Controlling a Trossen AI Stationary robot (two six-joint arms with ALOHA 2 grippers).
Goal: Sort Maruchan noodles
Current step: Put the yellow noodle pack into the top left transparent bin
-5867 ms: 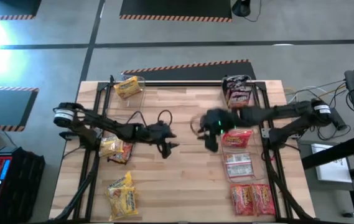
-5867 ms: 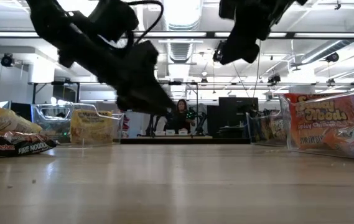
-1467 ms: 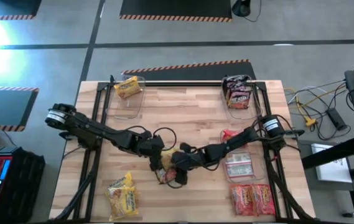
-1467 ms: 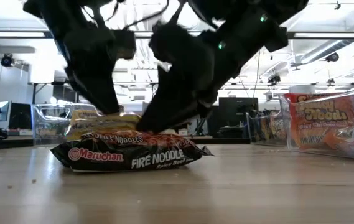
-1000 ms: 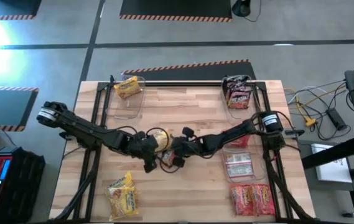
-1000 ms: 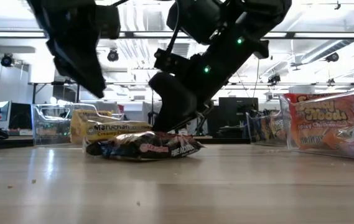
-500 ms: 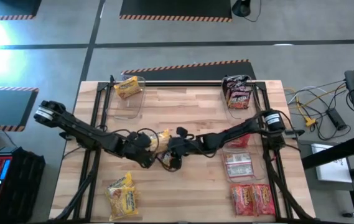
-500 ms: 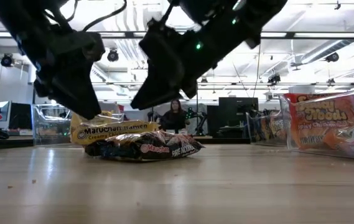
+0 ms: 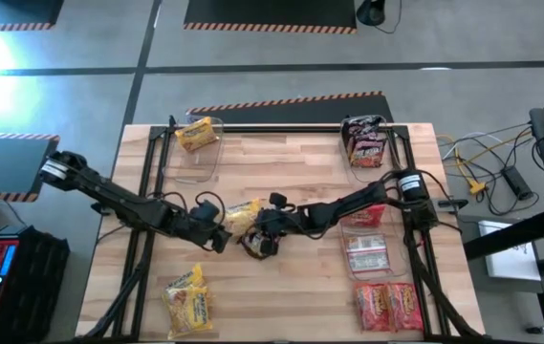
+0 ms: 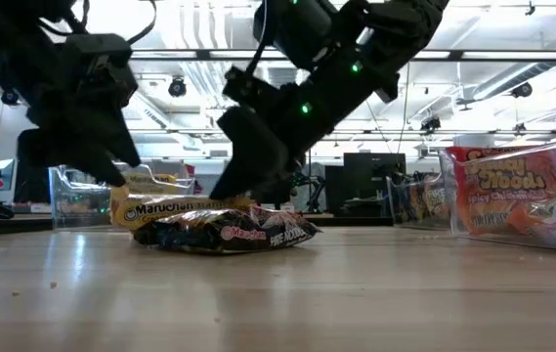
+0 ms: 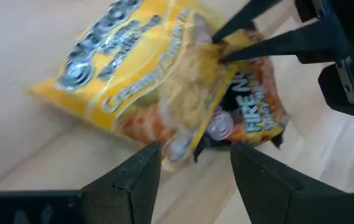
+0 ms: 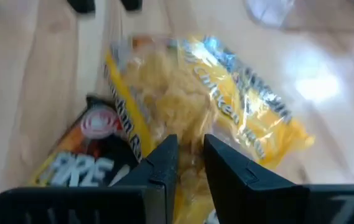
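A yellow Maruchan noodle packet (image 9: 243, 214) lies mid-table, its right-hand end resting on a dark Fire Noodle packet (image 9: 257, 246). My right gripper (image 9: 260, 222) reaches in from the right and is shut on the yellow packet (image 12: 214, 93). My left gripper (image 9: 222, 237) hovers low just left of the pair, open. In the left wrist view its fingers (image 11: 145, 168) stand on either side of the yellow packet's near corner (image 11: 177, 146); I cannot tell whether they touch it. In the low view the yellow packet (image 10: 175, 207) sits behind the dark one (image 10: 229, 233). My right gripper pinches the yellow packet's crinkled end edge (image 11: 211, 53), the one toward the table's right, between its two fingers. The fingers (image 11: 257, 25) slant down at it from the right. The packet lies flat, partly on the dark packet, partly on the table.
A clear bin (image 9: 198, 134) with a yellow packet stands far left, another (image 9: 365, 141) with dark packets far right. A bin (image 9: 365, 250) and red-orange packets (image 9: 386, 304) line the right edge. Yellow packets (image 9: 185, 301) lie near left. Black frame rails run along both sides.
My left gripper has drawn back toward the table's left edge and rolled about its own line. My right gripper's fingers, lifted clear of the packets half a second ago, have come down onto the yellow packet. Both packets have moved from the table's left side to its middle.
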